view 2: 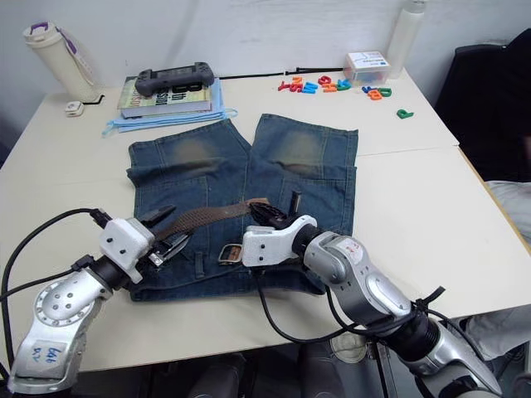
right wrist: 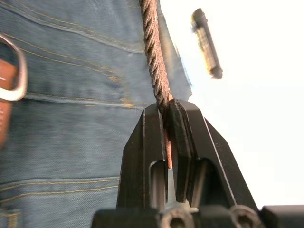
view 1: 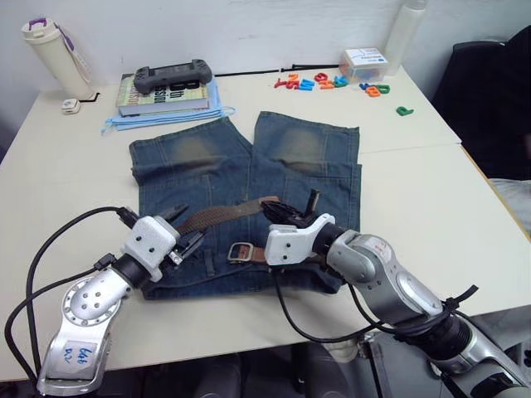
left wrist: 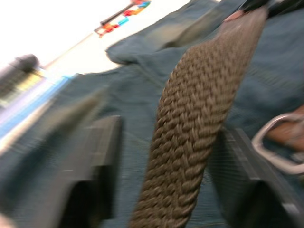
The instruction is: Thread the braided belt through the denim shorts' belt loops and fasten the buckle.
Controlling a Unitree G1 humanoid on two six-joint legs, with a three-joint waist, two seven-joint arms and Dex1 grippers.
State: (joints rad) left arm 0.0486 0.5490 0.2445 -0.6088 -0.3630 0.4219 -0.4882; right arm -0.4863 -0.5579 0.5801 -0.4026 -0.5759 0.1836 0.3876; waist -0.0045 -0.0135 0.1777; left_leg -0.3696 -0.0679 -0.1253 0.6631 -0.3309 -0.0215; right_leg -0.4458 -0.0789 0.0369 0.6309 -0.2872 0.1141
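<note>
Denim shorts (view 1: 249, 207) flat on table (view 1: 415, 215). L gripper (view 1: 184, 236) spread apart, braided belt (view 1: 217, 217) running between fingers, ungripped. Buckle (view 1: 240, 252) loose at waistband centre. R gripper (right wrist: 167, 114) clamped on belt's end. Belt lies over shorts; threading appears well along, fastening outstanding.

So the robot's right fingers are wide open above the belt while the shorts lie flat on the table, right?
Not quite: the right fingers are shut on the braided belt, pinching its edge, as the right wrist view shows. The denim shorts do lie flat on the table.
</note>
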